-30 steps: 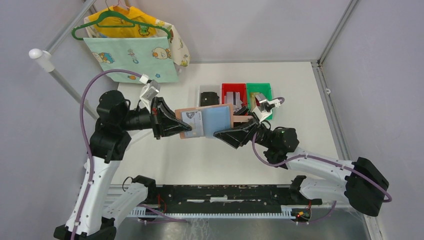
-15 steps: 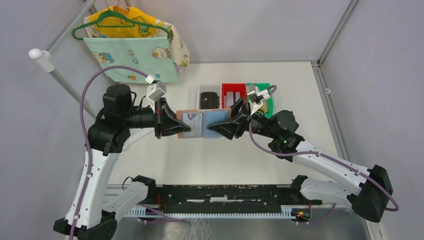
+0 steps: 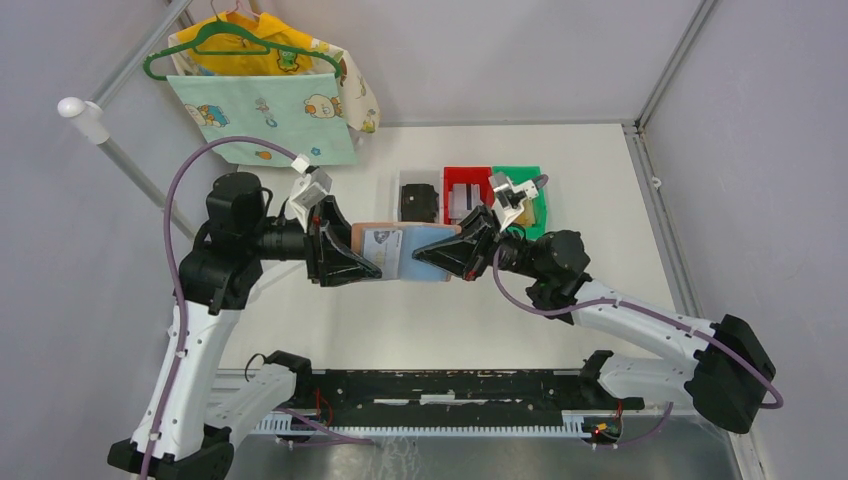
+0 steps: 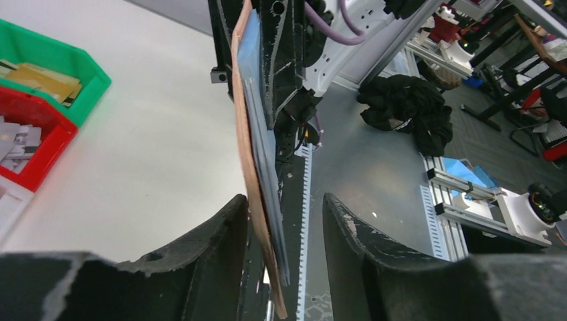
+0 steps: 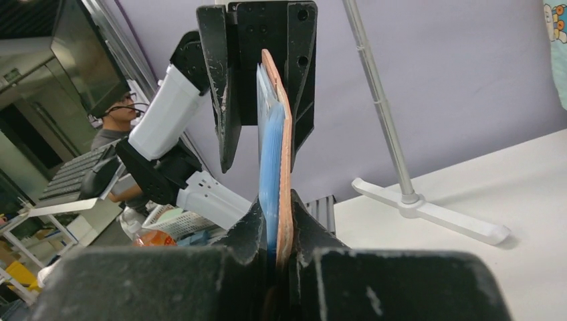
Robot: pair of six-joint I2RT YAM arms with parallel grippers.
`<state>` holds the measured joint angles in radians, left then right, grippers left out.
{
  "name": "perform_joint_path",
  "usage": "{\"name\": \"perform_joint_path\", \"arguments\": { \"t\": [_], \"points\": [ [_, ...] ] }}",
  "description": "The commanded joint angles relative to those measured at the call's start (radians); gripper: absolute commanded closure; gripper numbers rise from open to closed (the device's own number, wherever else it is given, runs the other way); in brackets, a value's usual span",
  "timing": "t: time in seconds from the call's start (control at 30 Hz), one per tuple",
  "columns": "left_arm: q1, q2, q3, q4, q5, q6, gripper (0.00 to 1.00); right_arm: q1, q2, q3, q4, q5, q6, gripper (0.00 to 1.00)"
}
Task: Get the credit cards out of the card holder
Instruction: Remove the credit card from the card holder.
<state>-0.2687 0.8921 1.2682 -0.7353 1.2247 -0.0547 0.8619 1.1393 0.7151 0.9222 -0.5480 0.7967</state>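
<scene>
Above the worktop [image 3: 330,310], my right end effector [image 5: 276,224] clamps the open card holder [image 3: 425,238] by its blue-lined edge. My left end effector [image 4: 286,214] stands parted around the opposite edge, beside a sleeved credit card [image 3: 381,243].

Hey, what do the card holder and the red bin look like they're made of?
Card holder: probably leather or faux leather, matte pinkish-tan outside; shiny blue inside sleeves look plastic. Red bin: likely moulded plastic, with smooth, evenly coloured walls.

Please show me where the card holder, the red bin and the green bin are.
card holder [image 3: 425,243], top external view, blue inner sleeve.
red bin [image 3: 467,171], top external view, far rim.
green bin [image 3: 520,170], top external view, far rim.
</scene>
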Motion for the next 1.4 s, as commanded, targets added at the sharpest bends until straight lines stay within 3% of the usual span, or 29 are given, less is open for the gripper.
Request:
{"name": "perform_joint_path", "arguments": {
  "t": [0.0, 0.23, 0.63, 0.8, 0.93, 1.0, 1.07, 1.23, 1.37],
  "points": [
    [-0.002, -0.034, -0.026, 0.152, 0.087, -0.117, 0.50, 0.004, -0.008, -0.019, 0.272, 0.011, 0.103, 1.00],
    [-0.001, -0.006, -0.014, 0.149, 0.183, -0.158, 0.51, 0.024, 0.003, -0.043, 0.365, 0.017, 0.117, 1.00],
    [-0.002, 0.011, 0.021, 0.149, 0.194, -0.158, 0.56, 0.061, 0.036, -0.018, 0.397, -0.028, 0.110, 1.00],
    [0.000, 0.017, 0.019, 0.150, 0.222, -0.154, 0.65, 0.072, 0.062, 0.005, 0.399, -0.045, 0.116, 1.00],
    [-0.001, 0.015, 0.019, 0.150, 0.228, -0.155, 0.79, 0.074, 0.066, 0.000, 0.403, -0.050, 0.118, 1.00],
    [-0.001, 0.012, 0.018, 0.147, 0.230, -0.151, 0.87, 0.069, 0.053, -0.015, 0.383, -0.037, 0.111, 0.89],
    [-0.001, 0.012, 0.022, 0.125, 0.227, -0.129, 0.91, 0.053, 0.031, -0.024, 0.341, -0.025, 0.103, 0.68],
    [0.000, 0.025, 0.051, 0.015, 0.151, -0.012, 0.98, -0.028, -0.065, -0.025, 0.169, 0.003, 0.089, 0.40],
    [-0.001, 0.041, 0.068, -0.077, -0.029, 0.101, 0.98, -0.093, -0.200, -0.009, -0.121, 0.128, -0.031, 0.36]
  ]
}}
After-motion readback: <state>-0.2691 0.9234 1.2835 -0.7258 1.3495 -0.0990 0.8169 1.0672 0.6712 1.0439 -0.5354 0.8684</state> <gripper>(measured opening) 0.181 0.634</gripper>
